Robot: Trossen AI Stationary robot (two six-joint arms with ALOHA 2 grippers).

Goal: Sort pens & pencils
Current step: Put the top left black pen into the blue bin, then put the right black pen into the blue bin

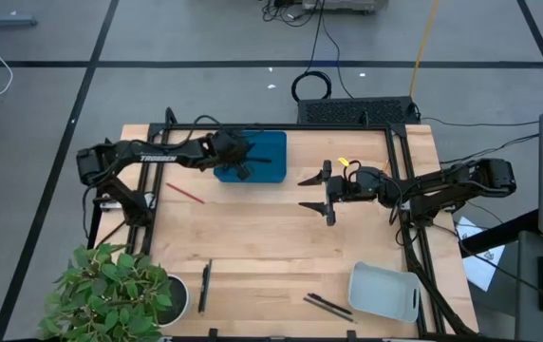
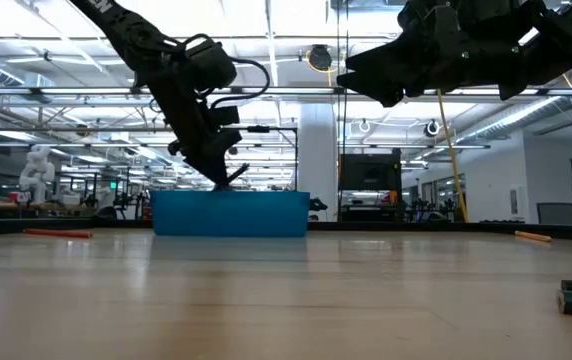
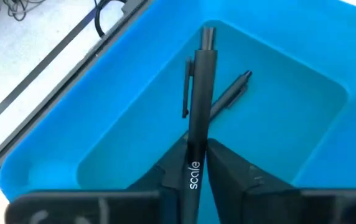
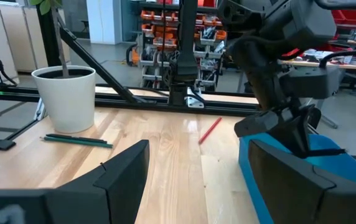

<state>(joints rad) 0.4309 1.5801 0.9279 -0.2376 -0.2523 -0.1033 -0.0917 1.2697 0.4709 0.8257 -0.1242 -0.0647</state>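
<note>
Fingers of the left gripper [image 3: 193,177] are clenched on a black click pen with white lettering on its barrel [image 3: 200,106], holding it over the inside of a blue plastic tray [image 1: 270,144] that sits at the far middle of the light wooden bench [image 1: 262,237]. A second black pen [image 3: 231,93] lies on the tray's floor, just beyond the held one. In the low view the left gripper [image 2: 228,172] reaches down to the tray's [image 2: 229,213] upper edge.

The right gripper [image 1: 324,194] hangs above the bare centre of the bench, to the right of the tray and apart from it, with its fingers [image 4: 119,171] spread wide and nothing between them.

A red pencil [image 1: 185,193] lies on the bench on the left side, below the left arm and apart from the tray. An orange pencil [image 2: 532,236] rests on the bench near the right arm; in the high view it is mostly hidden by that arm. A dark pen [image 1: 205,284] lies near the front edge, just beside a white pot holding a green leafy plant [image 1: 120,294]. Two more dark sticks [image 1: 327,304] lie close together at the front, just left of a pale grey plastic tray [image 1: 383,292]; whether they are pens or pencils cannot be told.
</note>
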